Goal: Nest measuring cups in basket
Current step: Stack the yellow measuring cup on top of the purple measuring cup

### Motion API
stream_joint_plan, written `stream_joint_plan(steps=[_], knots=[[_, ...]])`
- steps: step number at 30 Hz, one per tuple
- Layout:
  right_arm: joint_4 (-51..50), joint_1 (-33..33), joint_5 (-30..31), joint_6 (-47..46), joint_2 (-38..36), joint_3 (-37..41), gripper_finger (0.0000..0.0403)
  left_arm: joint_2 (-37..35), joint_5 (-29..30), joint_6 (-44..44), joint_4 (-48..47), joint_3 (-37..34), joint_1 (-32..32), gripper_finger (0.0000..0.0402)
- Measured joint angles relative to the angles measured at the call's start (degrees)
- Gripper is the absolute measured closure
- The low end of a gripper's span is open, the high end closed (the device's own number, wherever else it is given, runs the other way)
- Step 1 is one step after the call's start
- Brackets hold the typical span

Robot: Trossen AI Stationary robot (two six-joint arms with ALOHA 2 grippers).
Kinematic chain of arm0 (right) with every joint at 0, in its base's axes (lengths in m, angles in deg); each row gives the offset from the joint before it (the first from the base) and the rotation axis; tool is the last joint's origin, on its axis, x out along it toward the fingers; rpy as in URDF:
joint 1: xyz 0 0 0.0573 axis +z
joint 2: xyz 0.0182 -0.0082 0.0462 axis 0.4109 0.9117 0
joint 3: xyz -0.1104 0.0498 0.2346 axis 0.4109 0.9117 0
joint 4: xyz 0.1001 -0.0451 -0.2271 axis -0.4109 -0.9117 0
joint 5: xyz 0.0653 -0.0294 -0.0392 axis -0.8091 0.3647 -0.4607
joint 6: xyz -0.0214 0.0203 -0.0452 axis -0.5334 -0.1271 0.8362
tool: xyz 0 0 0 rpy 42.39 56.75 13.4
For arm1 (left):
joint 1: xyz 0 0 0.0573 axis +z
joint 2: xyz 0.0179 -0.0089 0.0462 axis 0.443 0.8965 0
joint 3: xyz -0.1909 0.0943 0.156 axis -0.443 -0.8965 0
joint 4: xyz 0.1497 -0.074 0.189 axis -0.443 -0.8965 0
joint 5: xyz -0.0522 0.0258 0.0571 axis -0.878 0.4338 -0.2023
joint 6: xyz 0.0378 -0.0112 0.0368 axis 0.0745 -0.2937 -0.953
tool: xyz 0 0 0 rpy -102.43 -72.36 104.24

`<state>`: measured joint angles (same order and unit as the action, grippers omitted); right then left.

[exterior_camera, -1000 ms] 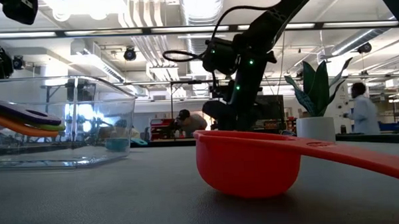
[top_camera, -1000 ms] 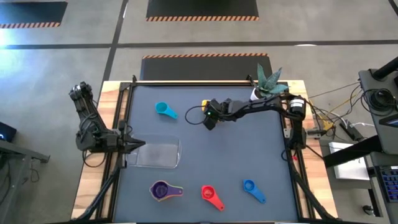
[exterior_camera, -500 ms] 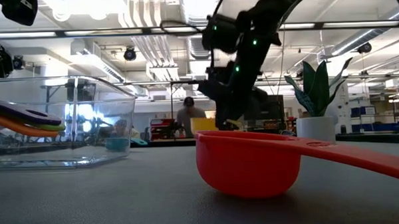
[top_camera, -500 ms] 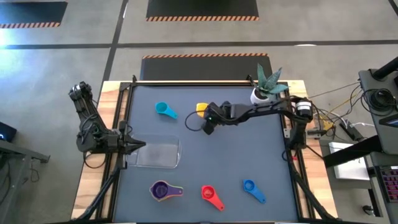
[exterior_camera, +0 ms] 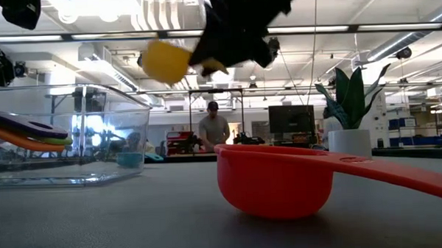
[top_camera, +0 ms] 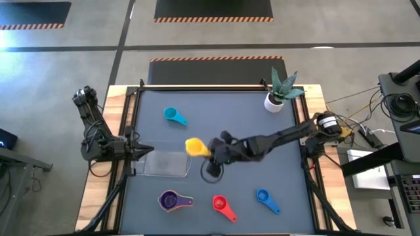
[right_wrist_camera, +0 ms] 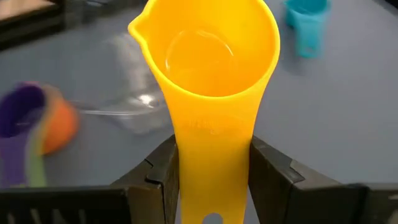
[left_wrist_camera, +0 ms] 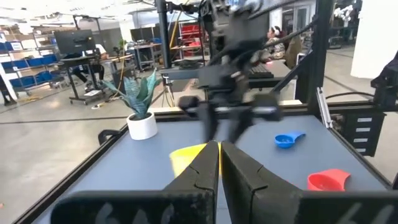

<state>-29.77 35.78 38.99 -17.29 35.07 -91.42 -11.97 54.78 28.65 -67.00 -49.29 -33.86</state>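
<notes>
My right gripper [top_camera: 210, 151] is shut on the yellow measuring cup [top_camera: 195, 147], in the air just right of the clear basket [top_camera: 164, 162]. My left gripper [top_camera: 146, 152] is shut at the basket's left edge; I cannot tell whether it touches it. The cyan cup [top_camera: 174, 116] lies on the table beyond the basket. A purple cup sits in a stack with orange and green ones [top_camera: 172, 200] near the table's near edge. The red cup [top_camera: 222, 204] and blue cup [top_camera: 266, 198] lie to the right of the stack. My right gripper pinches the yellow cup's flat handle [right_wrist_camera: 214, 149] between its two fingers [right_wrist_camera: 163, 168], which lie along the handle. It comes from the table's right, pointing left. The cup is lifted clear [exterior_camera: 166, 61], its bowl [right_wrist_camera: 208, 56] sticking out beyond the fingertips toward the basket.
A white pot with a spiky plant [top_camera: 279, 95] stands at the far right corner. The red cup [exterior_camera: 274, 177] fills the low view's foreground. A person [exterior_camera: 214, 128] stands in the room beyond the table. Bare mat lies right of the basket, under my right arm.
My right gripper has moved from the far middle of the table toward the near left, to the basket's right side. It has taken the yellow cup, which lay on the table, and lifted it clear.
</notes>
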Motion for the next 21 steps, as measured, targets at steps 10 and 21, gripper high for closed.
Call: stream_joint_plan(steps=[10, 21], knots=[[1.43, 6.25, -1.30, 5.85, 9.11, -12.55, 0.0270, -0.06, 0.50, 4.68, 0.04, 1.14, -0.01, 0.0402], [2.26, 6.63, -15.31, 7.52, 24.90, -29.65, 0.0270, -1.36, 0.52, 6.07, -0.61, 1.16, -0.01, 0.0402]])
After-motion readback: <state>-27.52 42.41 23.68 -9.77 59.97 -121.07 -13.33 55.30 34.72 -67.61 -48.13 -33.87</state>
